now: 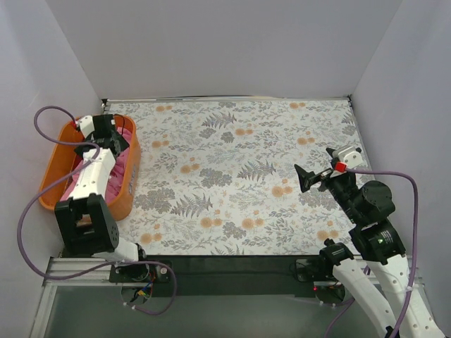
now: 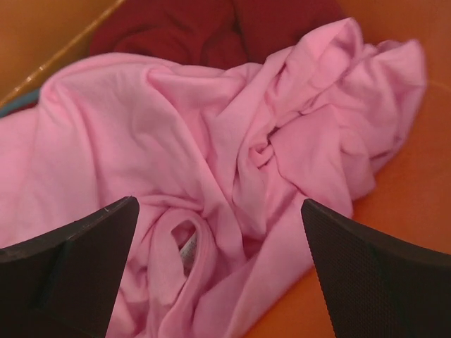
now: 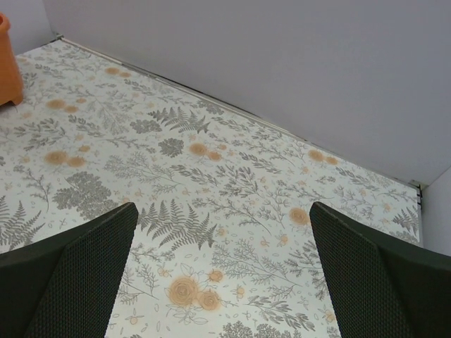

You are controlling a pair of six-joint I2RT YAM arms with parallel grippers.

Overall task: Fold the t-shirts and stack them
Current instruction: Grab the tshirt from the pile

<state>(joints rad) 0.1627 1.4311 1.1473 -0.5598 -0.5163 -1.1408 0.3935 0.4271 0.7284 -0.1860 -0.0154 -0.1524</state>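
Pink tee [image 2: 211, 141] bunched, dk red tee [image 2: 169, 28] half-hidden

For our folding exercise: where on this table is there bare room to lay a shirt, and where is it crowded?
The table lies bare from the orange basket across to the right hand. Crowded: the basket, holding the pink shirt, dark red shirt and left hand.

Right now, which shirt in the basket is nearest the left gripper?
The pink t-shirt, crumpled right in front of the open left gripper. The dark red t-shirt lies farther back, behind the pink folds.
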